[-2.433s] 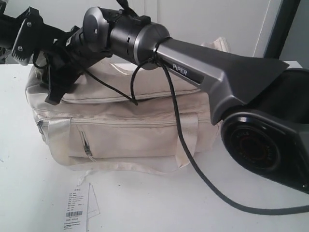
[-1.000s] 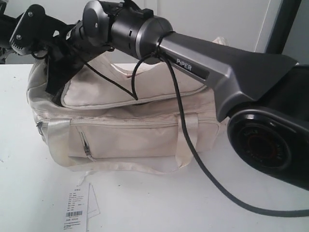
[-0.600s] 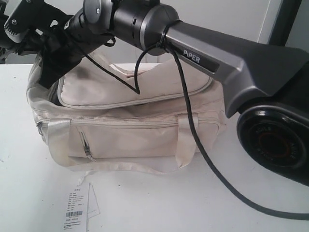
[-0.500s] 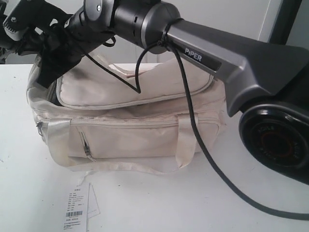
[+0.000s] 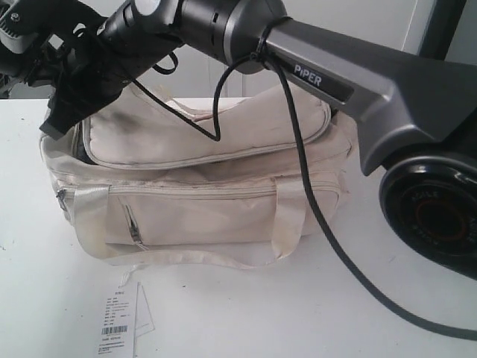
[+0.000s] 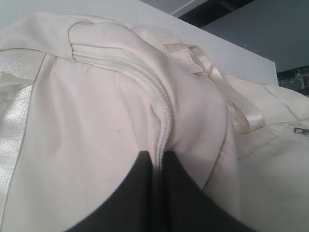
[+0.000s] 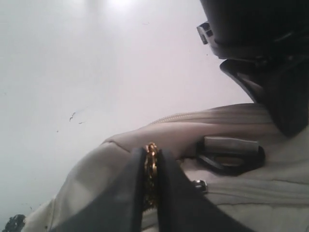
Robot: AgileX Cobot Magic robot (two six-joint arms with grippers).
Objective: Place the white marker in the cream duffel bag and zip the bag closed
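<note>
**A:** What do the right fingers (image 7: 133, 193) have?

**B:** They are pinched together on a gold zip pull (image 7: 151, 166) at one end of the cream duffel bag (image 5: 201, 216). The left fingers (image 6: 130, 198) are clamped on a piped seam (image 6: 164, 121) of the same bag.

**A:** And farther out?

**B:** The bag sits on the counter (image 5: 298, 313) with its top flap (image 5: 209, 134) raised and a dark gap beneath. The white marker shows in no view (inside or hidden, I cannot tell).

**A:** How should the zip be worked?

**B:** I'd draw the pull along the line of the teeth, not upward. The left side should hold the cloth taut against it, because slack fabric would likely bunch and jam.
</note>
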